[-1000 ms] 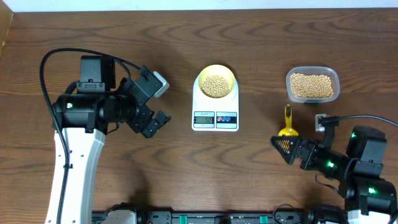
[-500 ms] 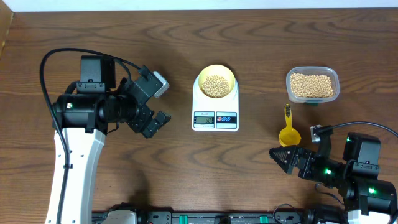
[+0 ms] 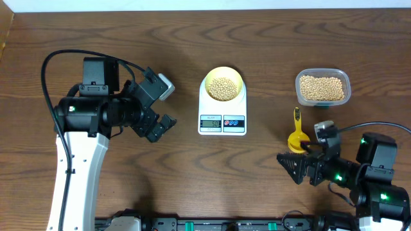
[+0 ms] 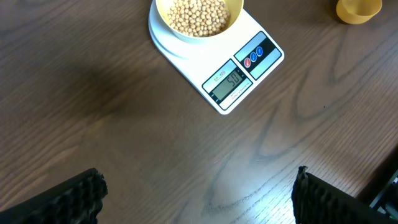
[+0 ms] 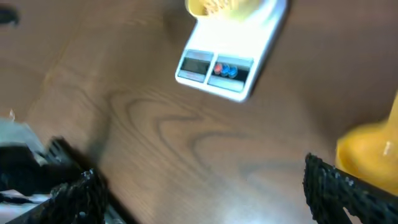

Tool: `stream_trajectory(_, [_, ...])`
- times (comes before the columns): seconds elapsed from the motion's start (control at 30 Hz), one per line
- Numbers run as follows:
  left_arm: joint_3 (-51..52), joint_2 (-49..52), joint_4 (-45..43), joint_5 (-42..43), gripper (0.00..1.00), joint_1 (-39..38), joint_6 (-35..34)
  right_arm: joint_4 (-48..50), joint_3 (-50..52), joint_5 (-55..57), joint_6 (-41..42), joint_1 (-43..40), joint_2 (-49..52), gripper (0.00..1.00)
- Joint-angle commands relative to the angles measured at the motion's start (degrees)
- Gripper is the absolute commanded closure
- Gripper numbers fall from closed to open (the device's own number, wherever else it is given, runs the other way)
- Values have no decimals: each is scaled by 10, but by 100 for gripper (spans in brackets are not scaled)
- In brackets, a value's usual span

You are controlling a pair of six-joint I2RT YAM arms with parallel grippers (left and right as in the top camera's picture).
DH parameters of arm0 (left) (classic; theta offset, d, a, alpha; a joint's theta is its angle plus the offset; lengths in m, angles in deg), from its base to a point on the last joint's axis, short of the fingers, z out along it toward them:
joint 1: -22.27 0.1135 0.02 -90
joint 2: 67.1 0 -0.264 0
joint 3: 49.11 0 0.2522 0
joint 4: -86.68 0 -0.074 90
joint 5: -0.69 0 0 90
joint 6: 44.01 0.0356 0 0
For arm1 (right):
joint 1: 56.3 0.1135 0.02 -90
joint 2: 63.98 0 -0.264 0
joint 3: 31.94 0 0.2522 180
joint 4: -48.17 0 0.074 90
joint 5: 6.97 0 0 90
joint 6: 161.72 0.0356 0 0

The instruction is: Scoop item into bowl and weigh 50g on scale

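Overhead view has the bowl [image 3: 238,77] of beans [image 3: 223,88] sitting on the scale [image 3: 212,110], in the middle of the counter [image 3: 192,183]. The left tool [image 4: 196,200] hangs off to its left, the right tool [image 5: 208,193] just by the yellow scoop [image 3: 297,136], both with jaws spread wide, gripping nothing.

The right wrist view is blurred: ahead of the right pincer [image 5: 205,186], the display of the scale [image 5: 242,50] is unreadable; the top edge cuts the bowl [image 5: 219,6], the right edge the scoop [image 5: 367,150].

Overhead straight down; both wrist views low, oblique, share scale [image 4: 239,68].
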State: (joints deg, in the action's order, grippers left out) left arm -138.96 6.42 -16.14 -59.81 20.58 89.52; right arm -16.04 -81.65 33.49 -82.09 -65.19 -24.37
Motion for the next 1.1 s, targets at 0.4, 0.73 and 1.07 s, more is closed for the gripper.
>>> stream_trajectory(0.4, [0,1,2,5,2,2,4,209,-7,-89,-115,26,-1,1])
stream_trajectory(0.73, [0,1,2,5,2,2,4,208,-5,38,5,110,4,1])
stream_trajectory(1.07, [0,1,2,5,2,2,4,209,48,147,53,176,-39,1])
